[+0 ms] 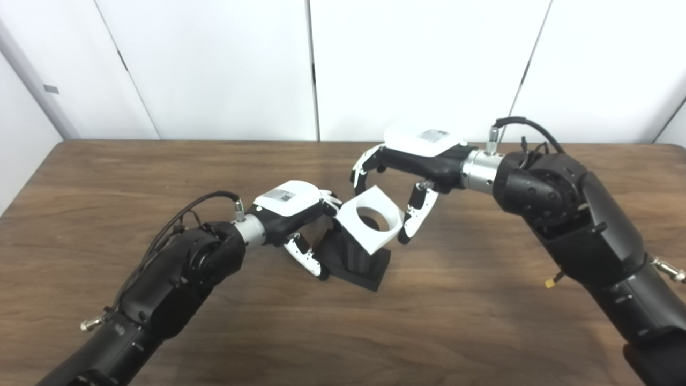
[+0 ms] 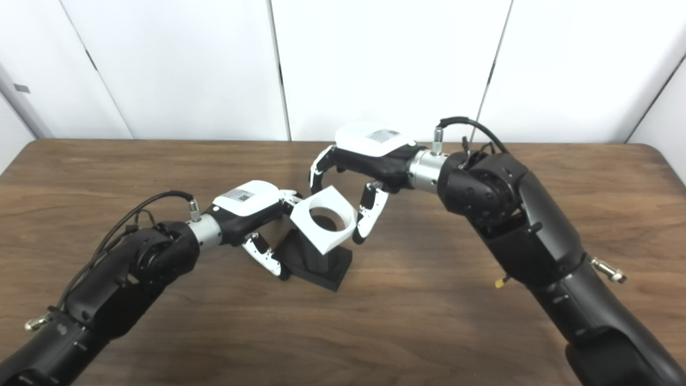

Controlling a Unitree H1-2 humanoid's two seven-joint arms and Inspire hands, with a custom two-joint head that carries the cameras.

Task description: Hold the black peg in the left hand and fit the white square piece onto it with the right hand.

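both views — white square piece (image 1: 370, 217) atop black peg (image 1: 358, 262)

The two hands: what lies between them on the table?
Between the left hand and the right hand stands the black peg, with the white square piece over its top. Both eye views show this.

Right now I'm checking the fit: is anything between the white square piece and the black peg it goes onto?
Nothing visible. The white square piece, held by the right hand, sits tilted right at the top of the black peg, which the left hand steadies on the table.
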